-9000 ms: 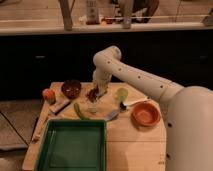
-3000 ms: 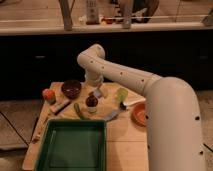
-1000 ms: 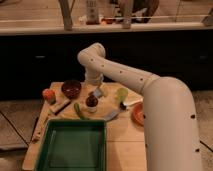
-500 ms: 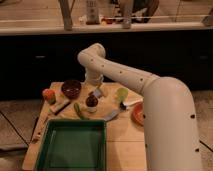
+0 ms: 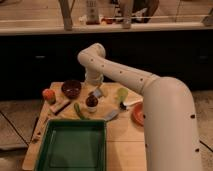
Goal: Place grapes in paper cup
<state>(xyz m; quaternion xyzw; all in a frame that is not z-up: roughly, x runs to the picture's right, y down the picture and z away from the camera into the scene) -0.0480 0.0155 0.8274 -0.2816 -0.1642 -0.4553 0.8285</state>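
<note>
The grapes [image 5: 91,100] are a small dark reddish lump sitting in the top of the small white paper cup [image 5: 91,107], which stands upright mid-table. My gripper [image 5: 96,92] hangs at the end of the white arm, directly above and slightly behind the grapes, very close to them. I cannot tell whether it touches them.
A dark brown bowl [image 5: 71,89] and an orange-red fruit [image 5: 48,95] are left of the cup. A yellow-green cup [image 5: 122,94] and an orange bowl [image 5: 138,113] are to the right. A green vegetable [image 5: 79,111] and a green tray [image 5: 72,146] lie in front.
Since the earliest frame the arm has swung to the left and the gripper now sits over the cup. In the last second nothing has visibly moved.
</note>
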